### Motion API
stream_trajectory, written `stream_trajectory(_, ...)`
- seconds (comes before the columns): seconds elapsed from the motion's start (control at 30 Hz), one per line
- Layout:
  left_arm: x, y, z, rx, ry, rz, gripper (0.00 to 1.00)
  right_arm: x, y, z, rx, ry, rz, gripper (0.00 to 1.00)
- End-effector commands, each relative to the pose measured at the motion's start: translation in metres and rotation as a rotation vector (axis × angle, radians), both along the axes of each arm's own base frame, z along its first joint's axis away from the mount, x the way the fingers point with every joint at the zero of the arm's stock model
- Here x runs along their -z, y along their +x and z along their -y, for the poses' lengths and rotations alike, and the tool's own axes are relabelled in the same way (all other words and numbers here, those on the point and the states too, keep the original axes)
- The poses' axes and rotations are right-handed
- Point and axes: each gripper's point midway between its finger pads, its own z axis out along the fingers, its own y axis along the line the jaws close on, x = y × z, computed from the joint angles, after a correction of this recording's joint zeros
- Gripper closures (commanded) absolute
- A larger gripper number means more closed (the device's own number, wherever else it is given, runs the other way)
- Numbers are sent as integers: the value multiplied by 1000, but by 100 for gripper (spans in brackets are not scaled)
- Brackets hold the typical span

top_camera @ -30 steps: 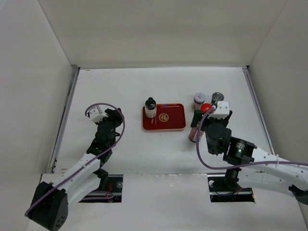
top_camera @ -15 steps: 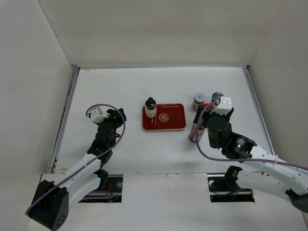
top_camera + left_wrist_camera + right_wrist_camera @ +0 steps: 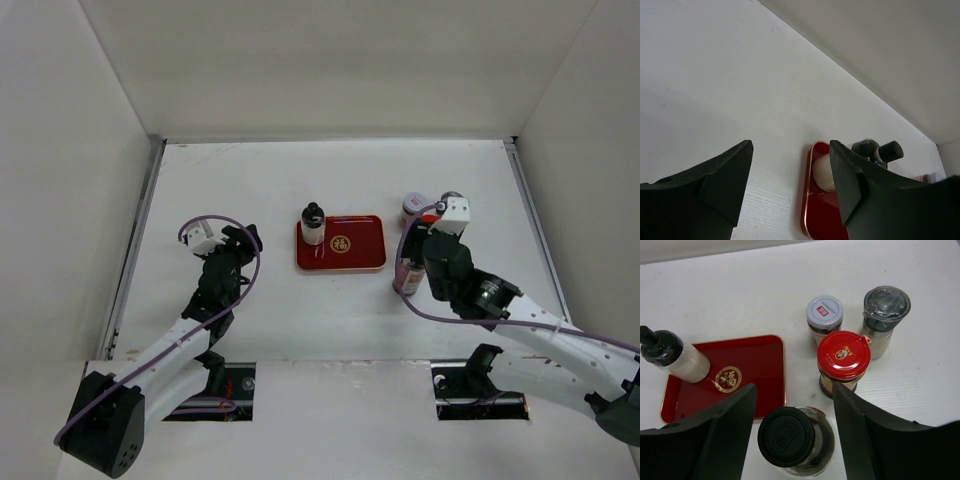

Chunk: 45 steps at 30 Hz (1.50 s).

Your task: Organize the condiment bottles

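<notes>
A short white bottle with black cap (image 3: 313,224) stands at the left end of the red tray (image 3: 355,262); it also shows in the right wrist view (image 3: 675,358) and the left wrist view (image 3: 823,172). My right gripper (image 3: 795,435) is open, its fingers on either side of the tall dark black-capped bottle (image 3: 794,439), above it. Just beyond stand the red-lidded jar (image 3: 843,360), the white-lidded jar (image 3: 824,314) and the grey-lidded shaker (image 3: 885,315). My left gripper (image 3: 790,185) is open and empty, left of the tray.
The red tray (image 3: 755,370) with a gold emblem lies mid-table. White walls enclose the table (image 3: 250,180) on the left, back and right. The bottles right of the tray stand close together.
My right gripper has moved forward and to the left over the bottle cluster, covering the red-lidded jar in the top view. The left arm has hardly moved.
</notes>
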Motion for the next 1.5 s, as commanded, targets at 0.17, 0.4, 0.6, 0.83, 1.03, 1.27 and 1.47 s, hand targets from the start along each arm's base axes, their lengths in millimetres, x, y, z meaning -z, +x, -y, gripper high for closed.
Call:
stream_trajectory(0.17, -14, -1, -1, 1, -34, 61, 39, -14, 4, -1, 19, 86, 43, 63)
stream_trajectory(0.4, -12, 0, 3, 15, -30, 52, 38, -51, 5, 2, 32, 158, 131, 78)
stream_trajectory(0.6, -18, -3, 3, 19, -39, 71, 38, -102, 9, -8, 17, 142, 225, 80)
stream_trajectory(0.83, -21, -4, 2, 18, -42, 78, 38, -152, 23, -45, -49, 146, 323, 80)
stream_trajectory(1.03, -15, -2, 4, 19, -36, 60, 36, -160, 65, -99, -142, 163, 370, 80)
stream_trajectory(1.27, -15, -2, 3, 18, -42, 69, 34, -141, 117, -142, -178, 129, 365, 80)
stream_trajectory(1.47, -13, -1, 5, 25, -40, 63, 33, -121, 142, -163, -189, 108, 341, 80)
